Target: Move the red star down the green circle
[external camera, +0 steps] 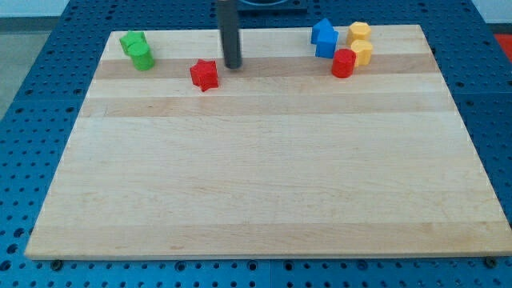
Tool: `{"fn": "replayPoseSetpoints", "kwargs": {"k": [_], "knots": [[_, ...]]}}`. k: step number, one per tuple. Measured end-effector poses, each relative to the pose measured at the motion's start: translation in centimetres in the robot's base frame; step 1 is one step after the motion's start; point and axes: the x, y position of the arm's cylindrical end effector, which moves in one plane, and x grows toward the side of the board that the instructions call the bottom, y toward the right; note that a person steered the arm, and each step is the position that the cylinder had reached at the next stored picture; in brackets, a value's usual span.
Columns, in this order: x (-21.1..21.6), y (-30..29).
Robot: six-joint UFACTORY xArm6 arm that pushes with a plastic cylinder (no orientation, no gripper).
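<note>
The red star (pixel 205 74) lies on the wooden board (pixel 264 160) near the view's top, left of centre. The green circle (pixel 142 58) stands at the top left, touching a second green block (pixel 131 41) just above it. My tip (pixel 233 66) is the lower end of the dark rod. It sits just to the right of the red star and slightly above it, with a small gap between them. The star is to the right of the green circle and a little lower.
At the top right is a cluster: two blue blocks (pixel 324 38), a red cylinder-like block (pixel 343 63) and two yellow blocks (pixel 360 44). The board rests on a blue perforated table (pixel 32 120).
</note>
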Motion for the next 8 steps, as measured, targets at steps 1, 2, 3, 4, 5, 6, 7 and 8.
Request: {"fn": "replayPoseSetpoints", "kwargs": {"k": [1,2,3,4,5,6,7,8], "knots": [[1.0,0.0],[1.2,-0.7],[1.3,-0.9],[1.8,-2.6],[1.8,-2.7],[1.8,-4.2],[1.9,-7.8],[1.9,-8.3]]}}
